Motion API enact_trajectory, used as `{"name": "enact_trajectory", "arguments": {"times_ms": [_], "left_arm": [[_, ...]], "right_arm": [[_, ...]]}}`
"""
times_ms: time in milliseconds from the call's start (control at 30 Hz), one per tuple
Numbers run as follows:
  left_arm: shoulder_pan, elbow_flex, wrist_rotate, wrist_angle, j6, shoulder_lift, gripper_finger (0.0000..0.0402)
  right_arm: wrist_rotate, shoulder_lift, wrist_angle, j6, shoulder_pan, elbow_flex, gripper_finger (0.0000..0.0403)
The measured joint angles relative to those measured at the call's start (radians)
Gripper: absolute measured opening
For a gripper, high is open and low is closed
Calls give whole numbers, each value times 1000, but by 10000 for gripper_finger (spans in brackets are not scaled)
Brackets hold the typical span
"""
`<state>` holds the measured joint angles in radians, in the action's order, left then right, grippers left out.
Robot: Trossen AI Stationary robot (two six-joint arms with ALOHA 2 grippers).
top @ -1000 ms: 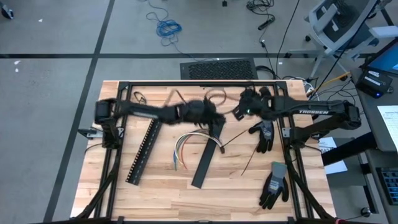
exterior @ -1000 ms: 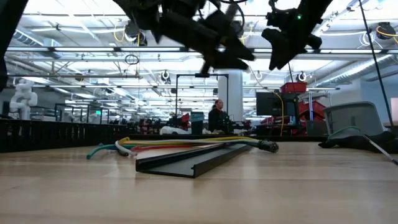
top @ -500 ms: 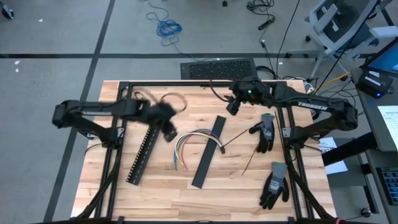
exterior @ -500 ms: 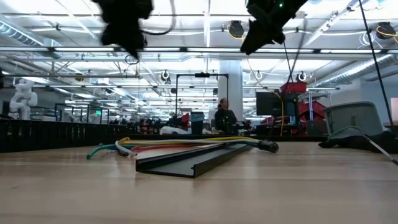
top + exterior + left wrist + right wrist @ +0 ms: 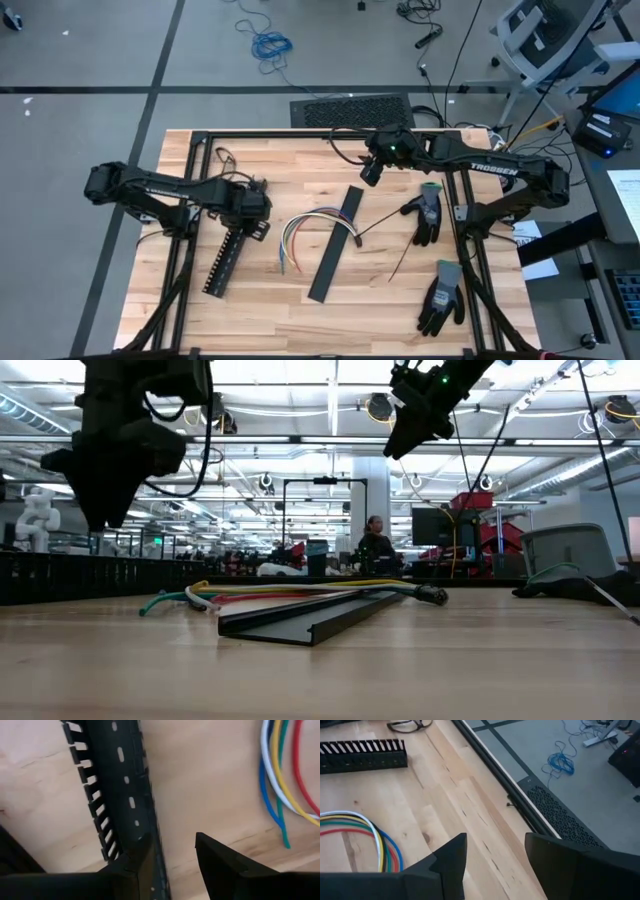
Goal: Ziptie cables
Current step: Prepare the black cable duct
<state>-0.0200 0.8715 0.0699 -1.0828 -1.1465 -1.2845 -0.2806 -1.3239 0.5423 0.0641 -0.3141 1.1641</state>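
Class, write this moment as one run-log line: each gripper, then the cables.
left gripper: open, empty, over slotted duct | right gripper: open, empty, near table's far edge | cables: untied, on table

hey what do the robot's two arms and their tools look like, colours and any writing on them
Both arms are dark, nearly black, jointed links. The right arm carries white TROSSEN lettering, and a small green light glows near its tool. Thin black cables loop beside the left tool. Each tool ends in two chunky, angular black fingers.
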Motion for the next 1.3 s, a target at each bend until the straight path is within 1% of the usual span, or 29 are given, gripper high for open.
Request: {"name": "enact_trajectory", "arguments": {"times_ms": [167, 233, 333, 533, 600, 633, 667, 733, 767, 900, 933, 1000, 1033, 1067, 1133, 1233, 1300], "left_arm": [[1, -40, 15, 37, 5, -47, 141], [0, -65, 34, 89, 8, -61, 141], [0, -106, 35, 133, 1, -77, 141], [1, -176, 35, 168, 4, -110, 141], [1, -180, 52, 214, 51, -111, 132], [-2, -172, 54, 242, 66, -111, 118], [-6, -158, 46, 244, 82, -111, 95], [-14, -119, -3, 238, 119, -111, 34], [-15, -101, -31, 237, 138, -110, 18], [-10, 26, -178, 184, 292, -103, 7], [-7, 66, -207, 165, 352, -103, 6], [-3, 166, -244, 121, 465, -104, 5], [-3, 219, -243, 120, 527, -103, 5], [-3, 270, -232, 133, 585, -102, 4], [-7, 358, -165, 181, 696, -102, 4], [-23, 440, -66, 237, 824, -128, 3], [-23, 472, 62, 291, 905, -164, 3]], "right_arm": [[49, 0, -9, -1, 0, 0, 194], [52, 0, -9, 1, 1, 0, 194], [52, 0, -9, 2, 0, 0, 194], [52, 0, -8, 25, 1, 0, 194], [52, 0, -9, 37, 2, 0, 194], [51, 0, -8, 44, 2, 0, 194], [50, 1, -8, 56, 2, 0, 194], [47, 7, -9, 81, 2, 0, 194], [47, 11, -13, 94, 1, 0, 194], [46, 47, -68, 105, -10, 0, 194], [44, 60, -76, 105, -17, 0, 194], [34, 90, -77, 108, -34, 2, 194], [20, 107, -70, 110, -41, 5, 194], [-2, 126, -58, 117, -48, 10, 194], [-57, 164, -20, 130, -65, 23, 194], [-99, 222, 48, 134, -99, 39, 194], [-113, 253, 93, 141, -123, 52, 194]]}}
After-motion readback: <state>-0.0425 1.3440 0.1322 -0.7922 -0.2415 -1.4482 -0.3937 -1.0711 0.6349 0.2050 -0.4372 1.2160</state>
